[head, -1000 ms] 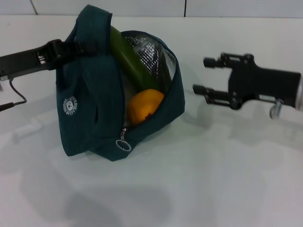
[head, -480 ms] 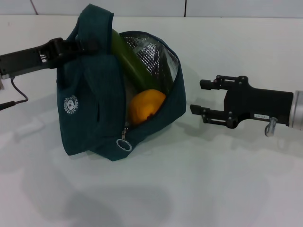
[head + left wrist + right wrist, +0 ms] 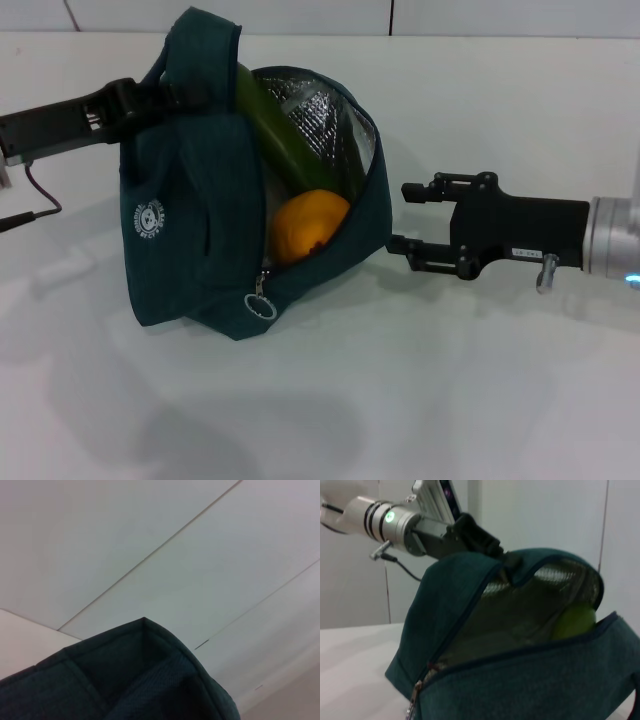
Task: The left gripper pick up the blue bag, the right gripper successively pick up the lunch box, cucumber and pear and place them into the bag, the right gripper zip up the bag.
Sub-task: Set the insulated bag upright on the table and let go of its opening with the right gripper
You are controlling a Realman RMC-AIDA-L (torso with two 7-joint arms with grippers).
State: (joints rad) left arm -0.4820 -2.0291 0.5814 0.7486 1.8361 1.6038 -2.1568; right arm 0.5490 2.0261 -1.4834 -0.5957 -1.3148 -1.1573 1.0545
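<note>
While the left gripper (image 3: 165, 97) holds the blue bag (image 3: 215, 250), the right gripper (image 3: 405, 218) reaches level.

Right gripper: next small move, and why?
Probably move the open right gripper left to grip the bag's right edge. The orange-yellow pear and long green cucumber already sit inside the teal-blue fabric bag, held by the left gripper, still unzipped.

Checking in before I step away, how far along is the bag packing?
Done: cucumber and pear sit inside the blue bag, held up by the left gripper; lunch box not visible. In hand: the open right gripper beside the bag. Left: zipping, zipper pull still low.
</note>
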